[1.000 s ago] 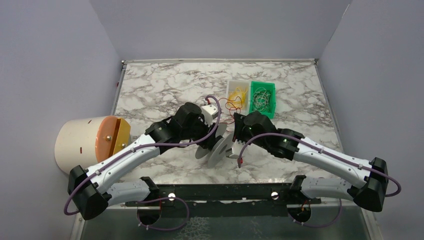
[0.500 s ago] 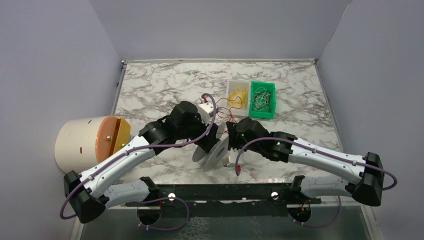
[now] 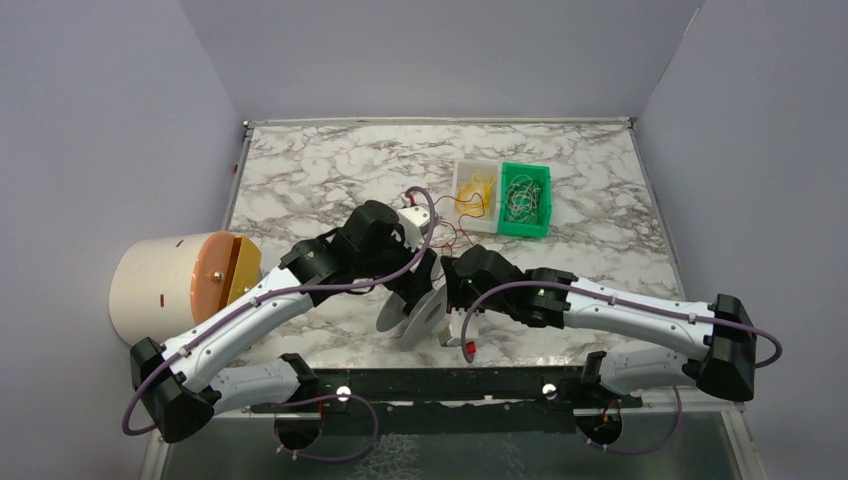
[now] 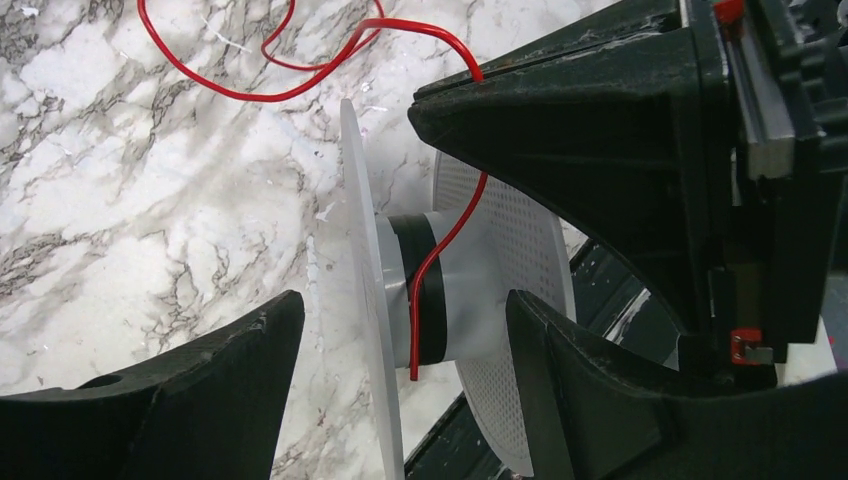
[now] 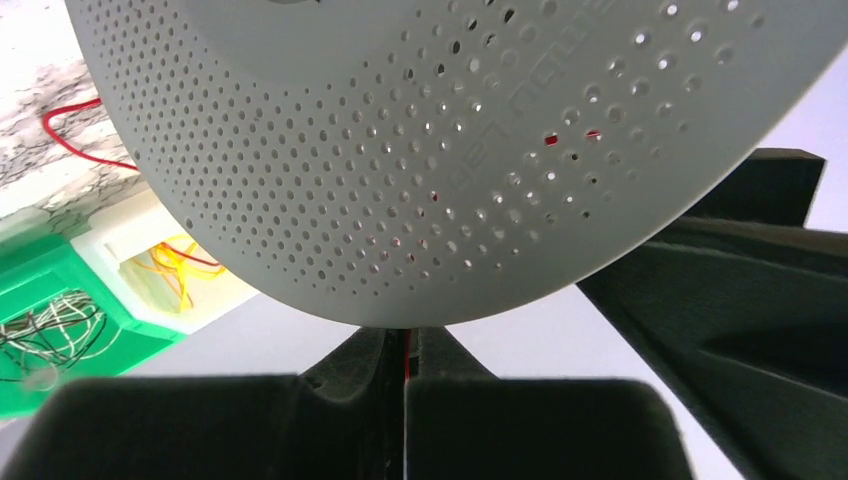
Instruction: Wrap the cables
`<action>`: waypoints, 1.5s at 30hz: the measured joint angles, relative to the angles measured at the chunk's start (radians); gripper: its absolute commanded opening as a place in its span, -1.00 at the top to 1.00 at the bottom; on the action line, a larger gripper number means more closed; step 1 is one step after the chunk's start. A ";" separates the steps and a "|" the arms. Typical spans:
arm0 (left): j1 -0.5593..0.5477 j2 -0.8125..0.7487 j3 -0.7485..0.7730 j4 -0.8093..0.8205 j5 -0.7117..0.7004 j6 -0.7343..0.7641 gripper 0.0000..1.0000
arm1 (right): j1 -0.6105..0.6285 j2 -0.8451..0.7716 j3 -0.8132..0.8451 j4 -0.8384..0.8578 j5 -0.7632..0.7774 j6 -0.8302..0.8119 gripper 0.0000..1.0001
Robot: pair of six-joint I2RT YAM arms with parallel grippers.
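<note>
A white spool (image 3: 415,308) with two perforated flanges hangs in the air near the table's front edge. The thin red wire (image 4: 440,250) runs from loose loops on the marble to the spool's black-taped core, and its cut end hangs just below. My right gripper (image 3: 448,275) is shut on the red wire (image 5: 404,350) just above the spool (image 5: 450,150); its black finger pinches the strand at the tip. My left gripper (image 4: 400,300) is open over the spool (image 4: 460,290), one finger on each side, with marble showing between the left finger and the flange.
A white bin (image 3: 474,190) of yellow wires and a green bin (image 3: 526,198) of pale wires sit at the back right. A cream cylinder with an orange face (image 3: 180,285) lies off the table's left edge. A black rail (image 3: 450,385) runs along the front.
The right arm has shifted left and toward the front edge. The spool has moved the same way, and the right gripper has kept its hold on the wire.
</note>
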 measured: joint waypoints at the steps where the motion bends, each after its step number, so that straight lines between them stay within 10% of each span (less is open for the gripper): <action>1: 0.000 0.003 -0.003 -0.005 0.000 0.000 -0.48 | 0.004 0.006 0.004 0.002 0.000 0.000 0.98; 20: -0.011 0.041 -0.024 -0.017 -0.038 -0.005 0.99 | 0.037 0.056 0.040 0.051 0.000 0.000 0.98; 34: -0.041 0.042 -0.023 -0.016 -0.090 -0.002 1.00 | 0.038 0.053 0.003 0.190 0.000 0.023 0.77; 45: -0.042 0.019 0.017 -0.101 -0.127 0.008 1.00 | 0.042 0.011 -0.043 0.333 0.054 0.467 0.33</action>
